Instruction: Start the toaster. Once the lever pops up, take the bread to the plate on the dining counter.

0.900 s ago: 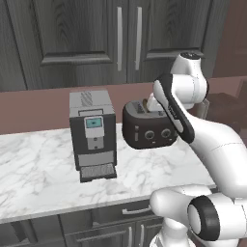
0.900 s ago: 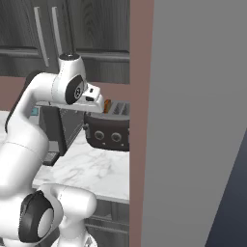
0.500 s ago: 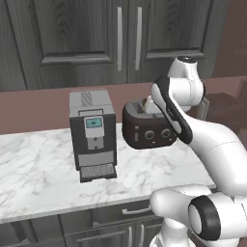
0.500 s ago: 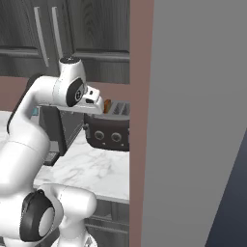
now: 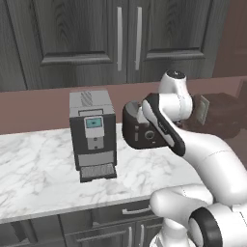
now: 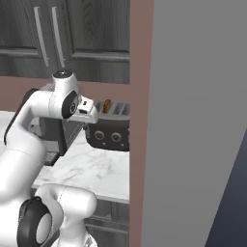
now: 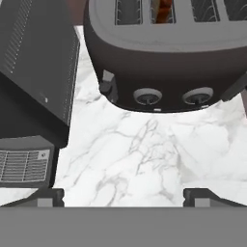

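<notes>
The two-finger gripper (image 7: 123, 195) hangs with its jaws spread wide and nothing between them; in the hand view its two dark fingertips (image 7: 46, 197) rise far apart at the bottom, with only bare white grey-veined marble worktop (image 7: 144, 154) between them. Just ahead of the gripper sits the dark brown-black rounded toaster (image 7: 166, 72), its two round knobs facing the fingers and a small lever on its left corner. That view looks down into the top slots, where the tan-brown slice of bread (image 7: 161, 9) sits in the second slot. The right base view shows the same slice as an orange-brown tip (image 6: 107, 105) poking above the toaster (image 6: 112, 130), just beyond the gripper (image 6: 88, 111). In the left base view the arm covers much of the toaster (image 5: 137, 128) and the slots are hidden. Left of the gripper stands a tall boxy grey coffee machine (image 5: 92, 132) on the same worktop
</notes>
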